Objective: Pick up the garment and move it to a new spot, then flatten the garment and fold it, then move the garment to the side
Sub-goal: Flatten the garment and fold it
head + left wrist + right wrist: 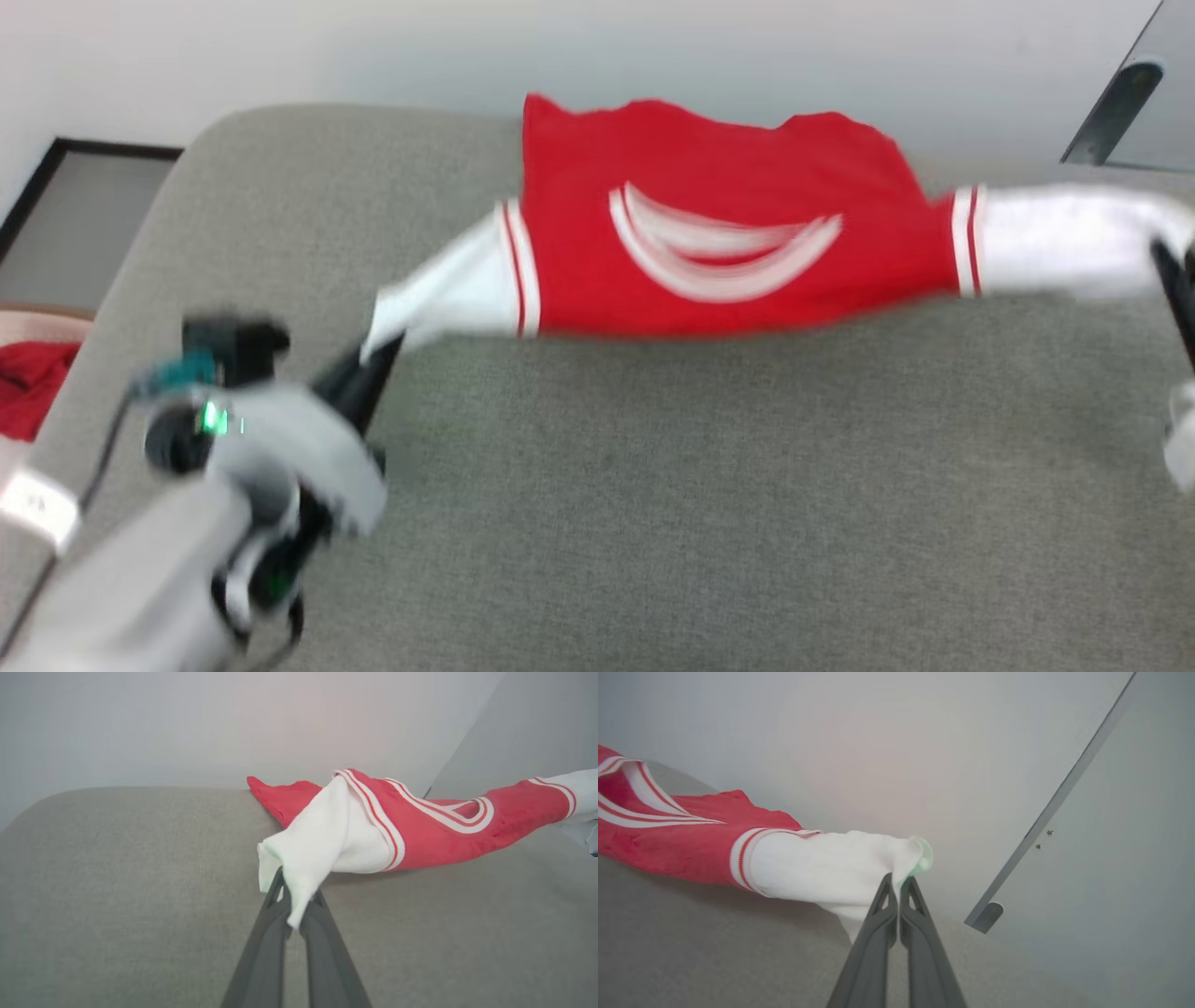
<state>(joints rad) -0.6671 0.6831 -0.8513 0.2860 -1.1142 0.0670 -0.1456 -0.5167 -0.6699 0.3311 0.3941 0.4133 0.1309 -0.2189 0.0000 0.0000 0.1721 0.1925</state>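
The garment (709, 233), a red jersey with white short sleeves and striped trim, hangs stretched in the air over the far part of the grey table (653, 485). My left gripper (383, 345) is shut on the tip of the left white sleeve (317, 844), the cloth pinched between its fingertips (295, 895). My right gripper (1167, 257) at the picture's right edge is shut on the other white sleeve (831, 868), the cloth bunched at its own tips (897, 882). The jersey's lower part drapes behind toward the table's far edge.
A smaller plain red cloth (28, 383) lies in a pale container off the table's left side. A dark-framed panel (84, 215) is on the floor at far left. A white wall stands behind, with a grey door edge (1120, 103) at top right.
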